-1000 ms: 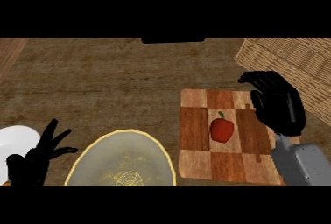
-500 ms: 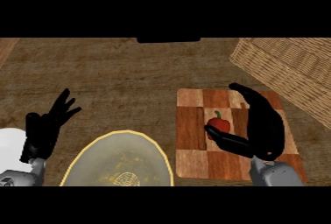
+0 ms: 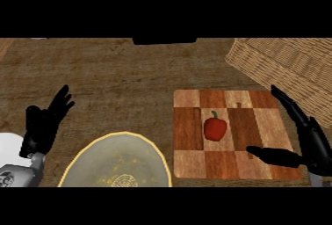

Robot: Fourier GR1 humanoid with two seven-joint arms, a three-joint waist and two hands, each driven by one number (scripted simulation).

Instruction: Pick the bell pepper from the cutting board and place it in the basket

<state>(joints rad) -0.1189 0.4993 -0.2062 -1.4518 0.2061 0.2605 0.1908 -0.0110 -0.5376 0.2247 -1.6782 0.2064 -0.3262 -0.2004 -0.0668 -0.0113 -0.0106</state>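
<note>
We found the bell pepper (image 3: 215,128) upright mid-cutting board (image 3: 188,162), stem pointing away — just left of the right hand (image 3: 310,145), which was spread wide and holding nothing, thumb reaching toward the pepper — the left hand (image 3: 44,125) resting open, far off.

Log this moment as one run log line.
bell pepper: on cutting board, not held | right hand: open beside it | left hand: resting open | basket: no pepper inside
</note>
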